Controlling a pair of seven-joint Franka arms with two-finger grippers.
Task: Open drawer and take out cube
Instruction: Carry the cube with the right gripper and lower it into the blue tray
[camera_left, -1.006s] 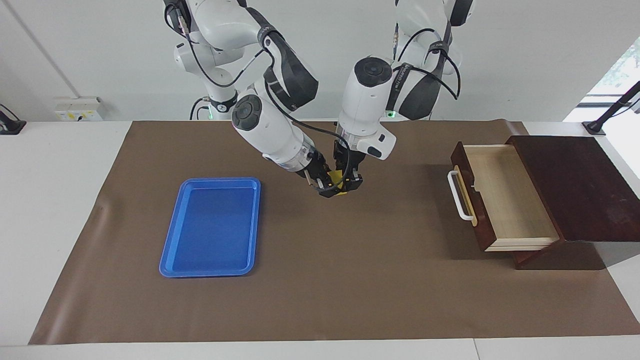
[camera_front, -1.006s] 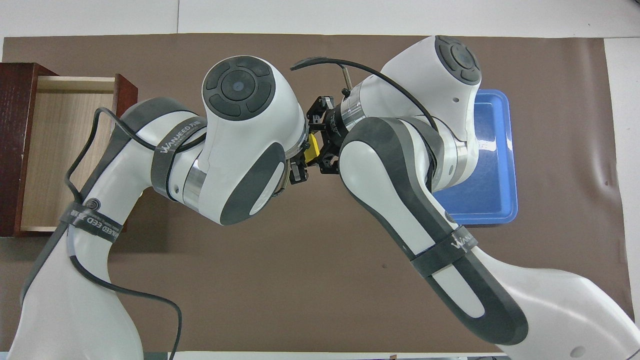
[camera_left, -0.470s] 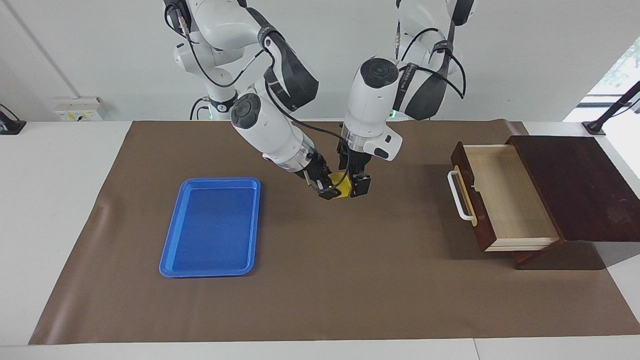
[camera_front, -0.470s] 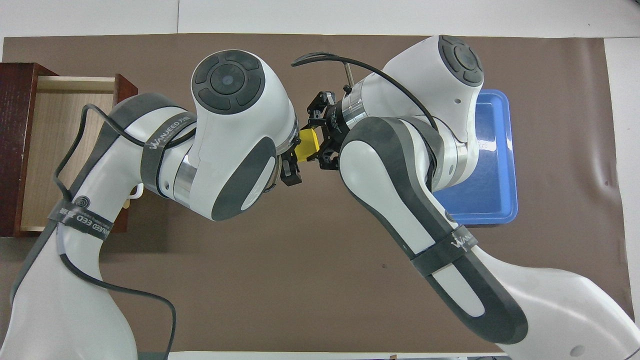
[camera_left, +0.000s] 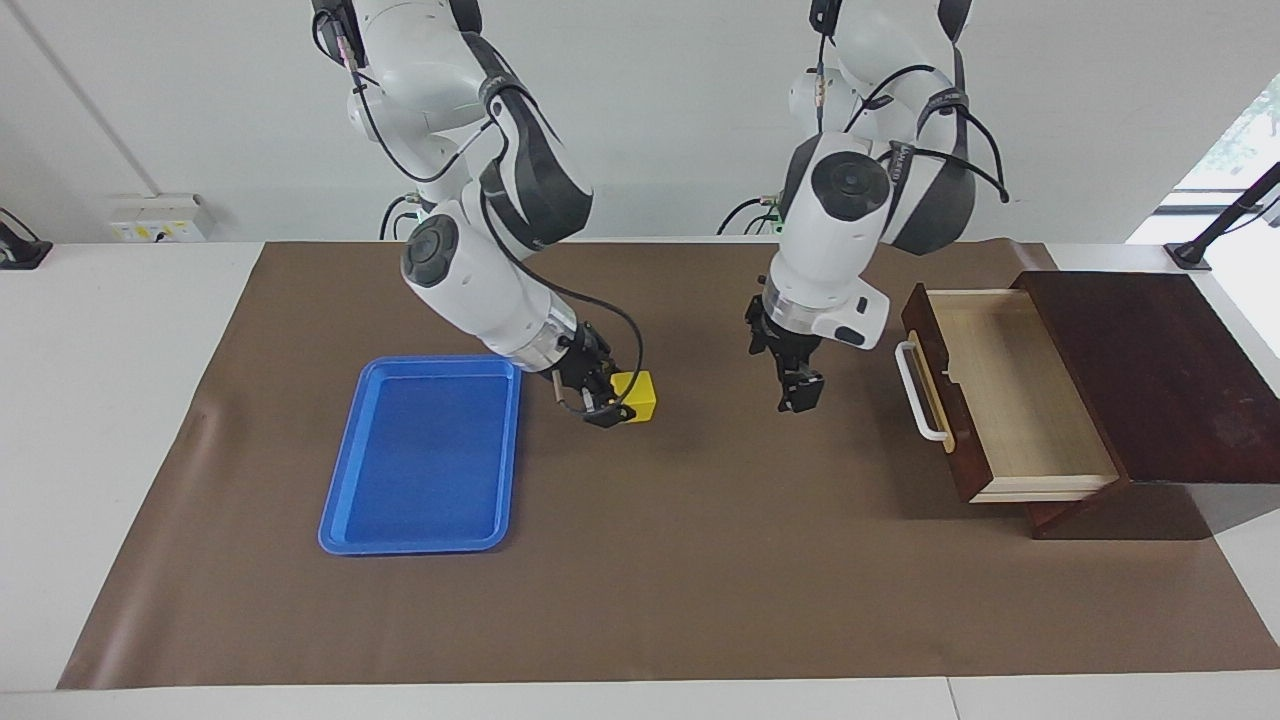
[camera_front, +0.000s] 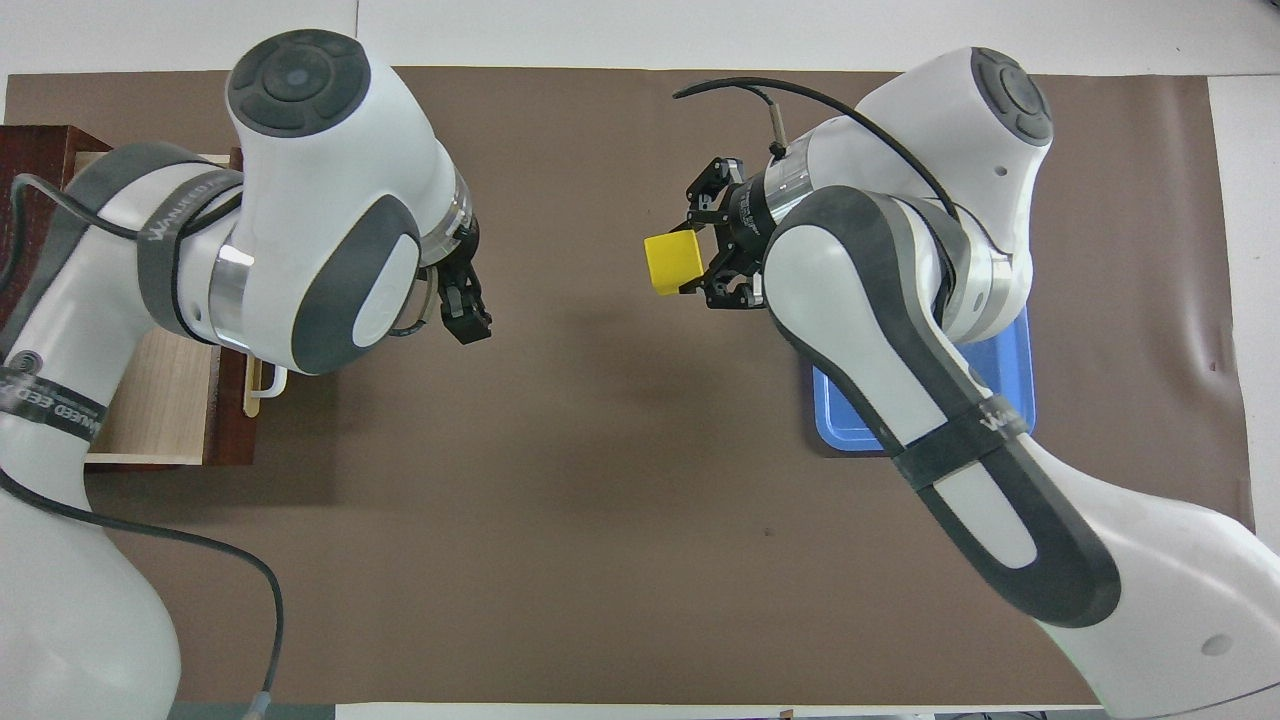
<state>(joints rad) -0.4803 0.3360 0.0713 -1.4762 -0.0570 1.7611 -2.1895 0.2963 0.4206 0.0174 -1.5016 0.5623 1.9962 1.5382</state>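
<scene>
My right gripper (camera_left: 612, 408) is shut on the yellow cube (camera_left: 636, 396), holding it high above the brown mat beside the blue tray (camera_left: 425, 455); seen from overhead, the cube (camera_front: 670, 263) sticks out from the right gripper (camera_front: 697, 264). My left gripper (camera_left: 798, 392) hangs open and empty over the mat between the cube and the drawer (camera_left: 930, 335), also visible in the overhead view as the left gripper (camera_front: 468, 325). The drawer is pulled out of its dark wooden box (camera_left: 1150, 370), its pale inside bare.
The tray lies toward the right arm's end of the table, partly covered by the right arm in the overhead view (camera_front: 1012, 385). My left arm covers much of the drawer (camera_front: 150, 400) from overhead. The white handle (camera_left: 915, 392) juts toward the table's middle.
The left gripper let go of the cube and swung away toward the drawer. The right gripper carried the cube toward the tray, and both arms drew apart.
</scene>
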